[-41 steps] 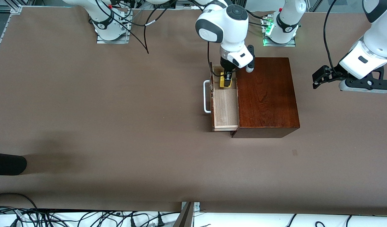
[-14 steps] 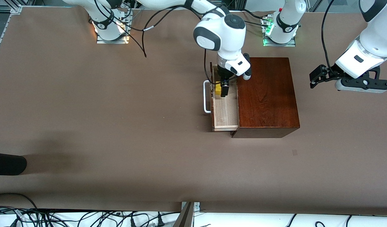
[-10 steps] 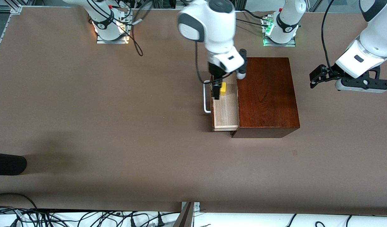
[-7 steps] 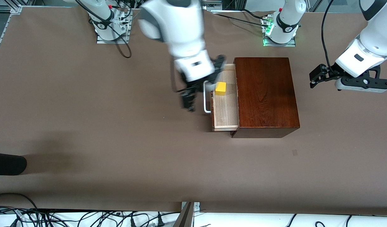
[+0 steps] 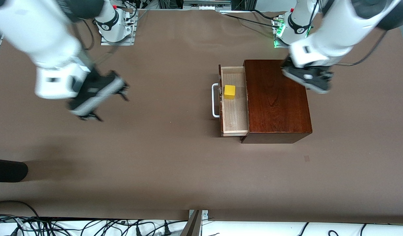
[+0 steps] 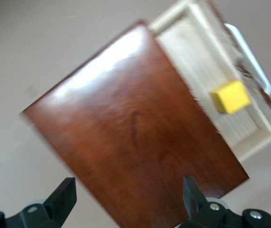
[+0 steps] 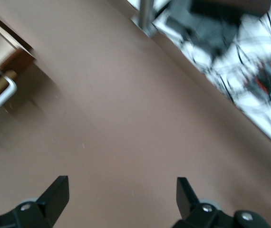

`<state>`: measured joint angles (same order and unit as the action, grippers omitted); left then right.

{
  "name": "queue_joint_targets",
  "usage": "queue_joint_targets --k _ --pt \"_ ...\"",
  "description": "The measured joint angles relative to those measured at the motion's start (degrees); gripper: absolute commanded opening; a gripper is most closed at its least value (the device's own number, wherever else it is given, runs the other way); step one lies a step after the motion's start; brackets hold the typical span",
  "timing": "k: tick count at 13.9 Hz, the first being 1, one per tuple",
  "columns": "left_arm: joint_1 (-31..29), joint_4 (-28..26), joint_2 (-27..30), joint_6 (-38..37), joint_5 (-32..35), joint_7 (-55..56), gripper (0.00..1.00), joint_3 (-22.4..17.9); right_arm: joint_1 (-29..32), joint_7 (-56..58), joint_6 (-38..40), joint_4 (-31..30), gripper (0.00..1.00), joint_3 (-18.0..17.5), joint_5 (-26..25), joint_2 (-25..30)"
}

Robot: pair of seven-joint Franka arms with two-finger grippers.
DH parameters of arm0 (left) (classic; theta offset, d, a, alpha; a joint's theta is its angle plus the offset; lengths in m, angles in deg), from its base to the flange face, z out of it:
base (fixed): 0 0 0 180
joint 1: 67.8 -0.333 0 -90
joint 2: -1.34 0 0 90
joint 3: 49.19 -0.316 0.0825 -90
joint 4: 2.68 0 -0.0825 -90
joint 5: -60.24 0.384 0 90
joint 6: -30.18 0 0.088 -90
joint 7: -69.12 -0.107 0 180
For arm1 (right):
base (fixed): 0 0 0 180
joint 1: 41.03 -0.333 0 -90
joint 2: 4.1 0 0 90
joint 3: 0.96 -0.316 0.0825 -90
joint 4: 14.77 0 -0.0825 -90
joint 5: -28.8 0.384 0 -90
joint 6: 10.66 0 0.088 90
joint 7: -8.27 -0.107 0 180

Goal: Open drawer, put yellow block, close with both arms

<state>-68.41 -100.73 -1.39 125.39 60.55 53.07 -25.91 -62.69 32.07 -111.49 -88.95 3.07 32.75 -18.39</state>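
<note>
- Your drawer [image 5: 234,108] stands pulled out of the box [image 5: 277,98], handle [image 5: 215,100] toward the right arm's end of the desk [image 5: 155,164].
- The block [image 5: 229,91] sits in the drawer, just beside its front.
- Your left pincer [image 6: 130,202] hangs wide over the box, holding nothing.
- Your right pincer [image 7: 121,199] hangs wide and empty over bare desk, well apart from the drawer.

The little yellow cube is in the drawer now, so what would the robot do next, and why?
Probably push the open pale-wood drawer shut by its white loop handle. The small yellow cube lies inside, untouched. The open left hand is over the dark glossy wooden box; the open right hand is over bare table.
</note>
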Motion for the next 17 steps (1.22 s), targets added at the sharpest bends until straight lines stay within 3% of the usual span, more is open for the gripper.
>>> queue_joint_targets --k 3,6,9,12,17 --pt "0.03 5.11 -8.37 0.32 -1.45 -8.15 1.00 6.33 1.55 -0.15 0.77 -10.14 1.00 4.51 0.42 8.30" --pt "4.76 11.92 -18.83 0.90 -1.74 -8.99 1.00 10.75 2.82 -3.04 3.03 -15.16 1.00 5.92 0.41 12.74" --pt "14.34 16.04 -24.06 1.35 -1.60 -6.22 1.00 10.62 2.91 -3.90 4.26 -16.07 1.00 6.62 -0.30 13.77" --pt "15.67 16.67 -26.03 6.41 4.26 -13.94 1.00 10.21 2.93 -5.92 4.69 -16.39 1.00 6.76 -0.92 13.77" --pt "18.31 16.61 -34.88 14.68 11.09 -27.19 1.00 9.95 2.97 -8.24 4.74 -16.48 1.00 7.82 -2.20 13.73"
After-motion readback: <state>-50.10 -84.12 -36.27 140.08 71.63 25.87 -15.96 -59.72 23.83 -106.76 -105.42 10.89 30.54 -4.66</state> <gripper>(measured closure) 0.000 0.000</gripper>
